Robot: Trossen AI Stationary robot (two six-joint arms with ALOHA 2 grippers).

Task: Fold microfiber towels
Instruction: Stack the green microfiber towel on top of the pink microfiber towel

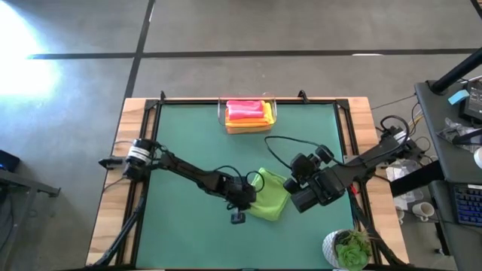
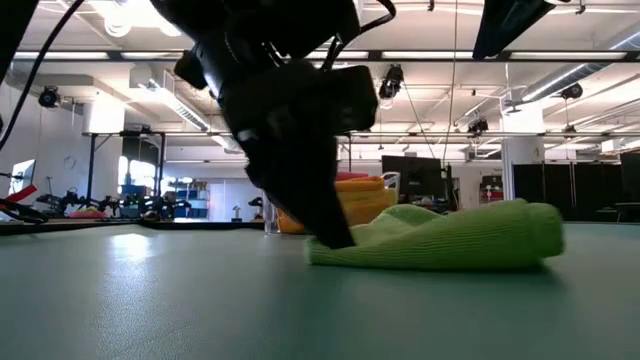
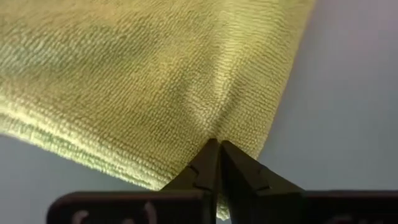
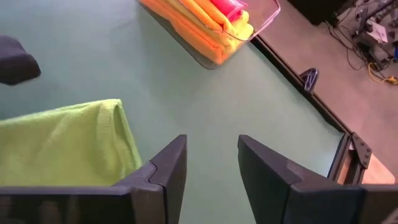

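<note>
A lime green towel (image 1: 271, 197) lies folded on the green table mat, right of the middle and toward the near edge; it also shows in the low view (image 2: 450, 235). My left gripper (image 1: 246, 197) is shut on its left edge. My right gripper (image 1: 300, 183) is open and empty just off the towel's right side, with the towel's corner (image 4: 68, 140) beside its fingers. The orange, yellow and hot pink towels (image 1: 247, 113) lie stacked in a clear bin at the far edge. My left gripper pinches the lime green towel's edge (image 3: 214, 127) between its two shut fingers, at the towel's left side. The fingers slant down from the table's left. Creases run out from the pinch. The towel's left end (image 2: 345, 250) lies on the mat; how many layers are held, I cannot tell.
The clear bin (image 1: 271, 105) stands at the middle of the far edge and shows in the right wrist view (image 4: 264, 22). A potted plant (image 1: 348, 248) stands at the near right corner. A black cable (image 1: 282, 143) loops over the mat behind the right gripper.
</note>
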